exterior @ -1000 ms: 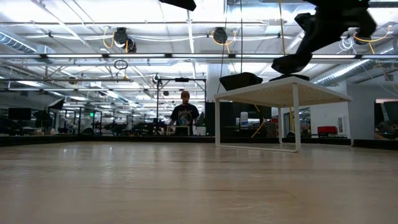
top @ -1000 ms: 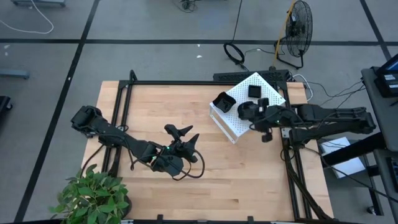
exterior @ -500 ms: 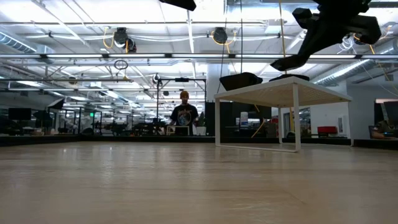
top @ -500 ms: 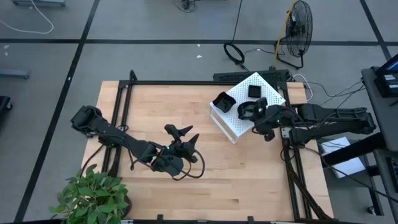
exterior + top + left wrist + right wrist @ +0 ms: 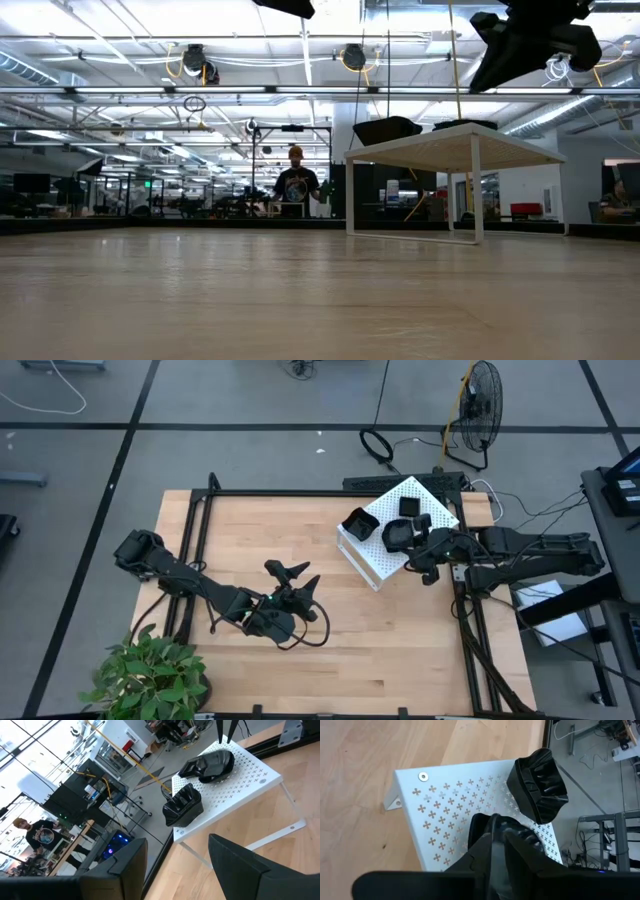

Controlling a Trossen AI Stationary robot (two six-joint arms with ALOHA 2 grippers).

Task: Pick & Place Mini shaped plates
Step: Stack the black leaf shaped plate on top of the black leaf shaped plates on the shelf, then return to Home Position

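Surface [image 5: 400,630]: light wood, bounded by a black frame, carrying a white perforated box [image 5: 375,565] near its far right corner.

Mini shaped plates, three counted, all on top of the box:
- wavy-edged plate [image 5: 359,523], at the box corner nearest the left arm, hollow side up, its corners set diamond-wise to the surface edges;
- square plate [image 5: 410,506], towards the far corner;
- third plate [image 5: 397,535], lying flat on the near part of the box, just beside the right gripper [image 5: 417,547]. We cannot make out its long axis.

Right gripper: over the box, directly above the third plate. It is nearly closed, just starting to open.

Left gripper [image 5: 298,578]: mid-surface, well apart from the box, spread open and empty, pointing towards the box with nothing in between.

Surroundings: potted plant [image 5: 150,675] at the near left corner; fan [image 5: 480,405] and cables on the floor beyond the surface; a person [image 5: 295,185] in the room behind.

Change: a second ago, the third plate hung tilted from the right gripper above the box edge. Now it lies on the box, and the gripper stands about as high as before.
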